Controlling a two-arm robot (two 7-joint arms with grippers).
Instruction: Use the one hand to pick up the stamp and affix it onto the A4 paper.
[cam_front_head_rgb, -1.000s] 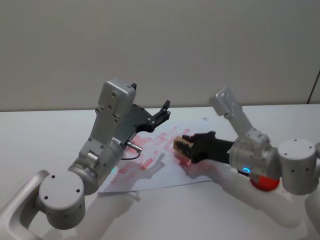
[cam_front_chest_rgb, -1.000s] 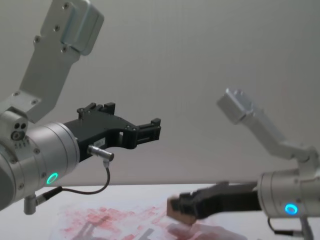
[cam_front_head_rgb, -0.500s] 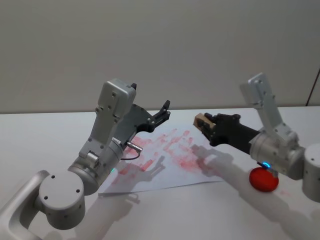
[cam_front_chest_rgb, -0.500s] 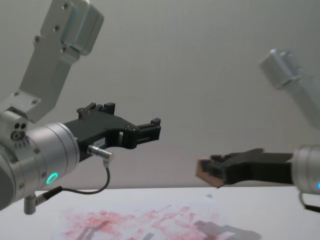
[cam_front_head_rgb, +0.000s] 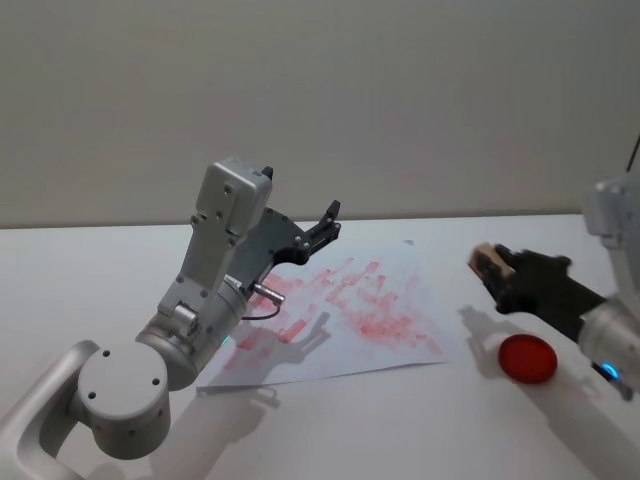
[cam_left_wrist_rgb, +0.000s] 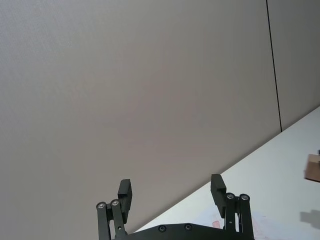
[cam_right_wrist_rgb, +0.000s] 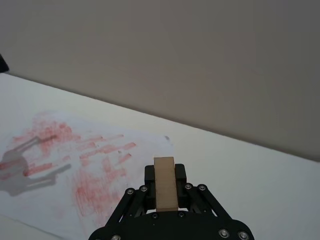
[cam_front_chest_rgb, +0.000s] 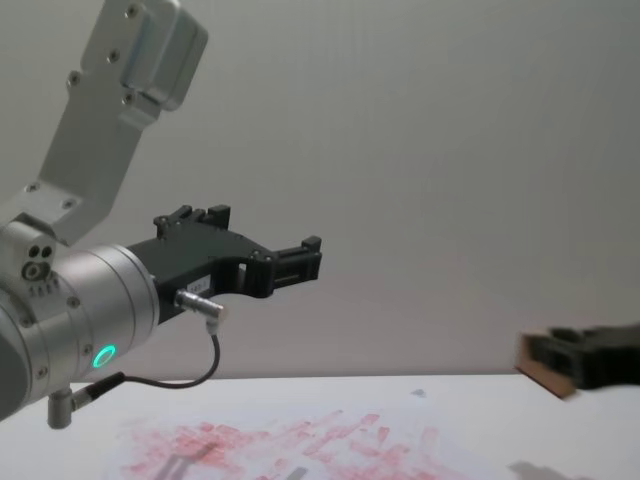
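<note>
The stamp (cam_right_wrist_rgb: 165, 190), a light-tan wooden block, sits between the fingers of my right gripper (cam_right_wrist_rgb: 165, 176), which is shut on it. In the head view that right gripper (cam_front_head_rgb: 496, 270) holds the stamp (cam_front_head_rgb: 486, 259) in the air to the right of the A4 paper (cam_front_head_rgb: 400, 290), above the table. The A4 paper (cam_right_wrist_rgb: 90, 160) lies flat, blotched with red-pink prints. My left gripper (cam_front_head_rgb: 326, 224) hangs raised over the paper's far left part, open and holding nothing, its fingers (cam_left_wrist_rgb: 125, 192) wide apart. The chest view shows the stamp (cam_front_chest_rgb: 543, 366) at the right edge.
A round red ink pad (cam_front_head_rgb: 527, 358) lies on the white table (cam_front_head_rgb: 90, 270), right of the paper and just below my right gripper. The left arm's elbow and forearm (cam_front_head_rgb: 215, 250) rise over the paper's left side. A plain wall stands behind.
My right gripper has lifted the stamp off the paper and carried it rightwards, past the paper's right edge, toward the red pad. The left arm has not moved.
</note>
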